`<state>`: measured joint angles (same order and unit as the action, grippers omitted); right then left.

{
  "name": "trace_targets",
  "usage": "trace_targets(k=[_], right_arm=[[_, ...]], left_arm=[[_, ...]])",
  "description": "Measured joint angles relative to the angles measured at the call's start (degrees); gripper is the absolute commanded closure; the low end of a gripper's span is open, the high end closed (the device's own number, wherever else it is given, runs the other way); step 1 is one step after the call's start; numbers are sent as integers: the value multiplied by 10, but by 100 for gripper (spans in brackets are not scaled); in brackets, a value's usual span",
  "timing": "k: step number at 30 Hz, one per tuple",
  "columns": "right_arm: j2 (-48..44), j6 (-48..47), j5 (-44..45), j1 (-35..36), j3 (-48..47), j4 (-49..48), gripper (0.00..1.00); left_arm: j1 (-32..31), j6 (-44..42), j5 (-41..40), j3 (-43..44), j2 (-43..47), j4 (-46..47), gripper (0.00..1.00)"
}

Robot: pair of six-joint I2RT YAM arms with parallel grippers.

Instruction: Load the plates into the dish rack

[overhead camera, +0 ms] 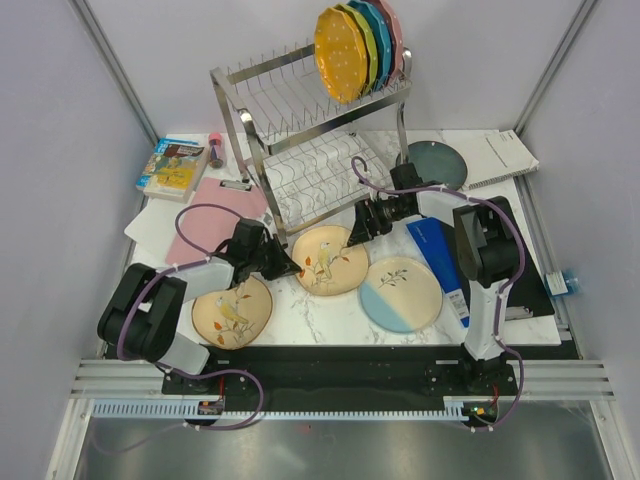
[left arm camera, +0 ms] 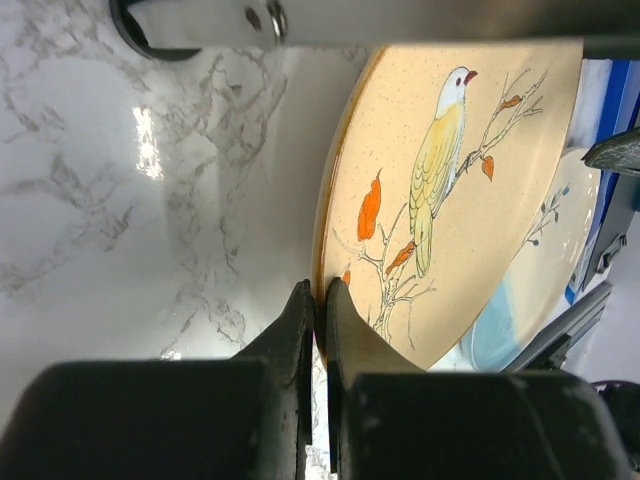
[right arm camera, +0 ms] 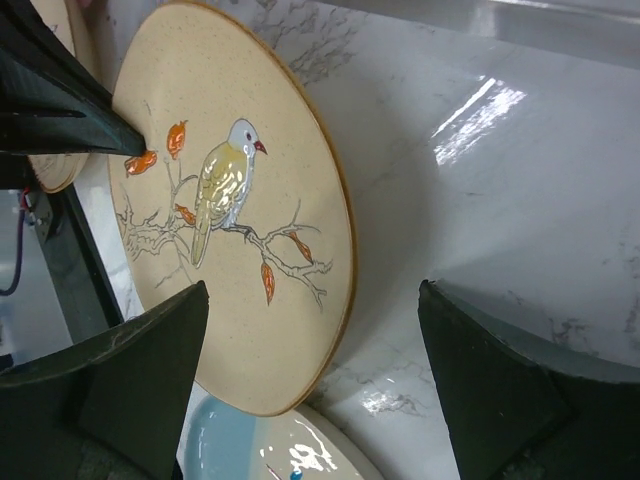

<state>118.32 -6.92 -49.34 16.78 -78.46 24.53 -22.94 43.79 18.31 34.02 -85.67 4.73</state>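
your left gripper (overhead camera: 287,266) is pinched shut on the left rim of the middle bird plate (overhead camera: 330,258), which sits on the marble table (overhead camera: 330,322) in front of the dish rack (overhead camera: 300,170). your right gripper (overhead camera: 356,224) hangs wide open over its far rim, gripping nothing.

Lighting was bright and even from overhead in the top view, with only faint, soft shadows beneath the dish rack (overhead camera: 290,100). The glossy marble desk (left arm camera: 100,250) threw back white glare in both wrist views (a patch at the upper left in the left one, a slanting bar at the upper right in the right one). The left hand (left arm camera: 320,290) loomed dark and out of focus along the bottom edge, while the bird plate (left arm camera: 450,180) was sharp and cast a grey shadow on the desk. The right hand (right arm camera: 312,300) showed as soft, near-black masses.
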Motion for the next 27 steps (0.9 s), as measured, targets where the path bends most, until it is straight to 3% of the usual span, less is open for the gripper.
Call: trace_targets(k=[8, 12, 14, 15, 17, 18, 20, 23, 24, 27], right_arm=[[41, -64, -79, 7, -39, 88, 15], [48, -93, -89, 12, -42, 118, 32], [54, -104, -91, 9, -43, 124, 50], [57, -111, -87, 7, -43, 126, 66], [66, -118, -78, 4, -46, 132, 82], [71, -119, -71, 2, -48, 134, 97], [77, -106, -75, -2, -54, 148, 100], [75, -79, -60, -3, -73, 177, 100], [75, -76, -56, -3, -78, 182, 100], [68, -72, -49, 2, -92, 189, 100]], left_arm=[[4, -12, 27, -5, -6, 14, 98], [5, -15, 30, 4, -18, 13, 98], [6, -16, 32, 7, -21, 11, 98], [7, -18, 32, 8, -23, 10, 98], [7, -22, 32, 11, -25, 5, 98], [8, -24, 33, 12, -26, 2, 98], [9, -26, 36, 15, -27, -4, 98], [10, -28, 47, 21, -23, -15, 76], [10, -30, 47, 23, -23, -17, 57], [7, -44, 23, 33, -23, -33, 31]])
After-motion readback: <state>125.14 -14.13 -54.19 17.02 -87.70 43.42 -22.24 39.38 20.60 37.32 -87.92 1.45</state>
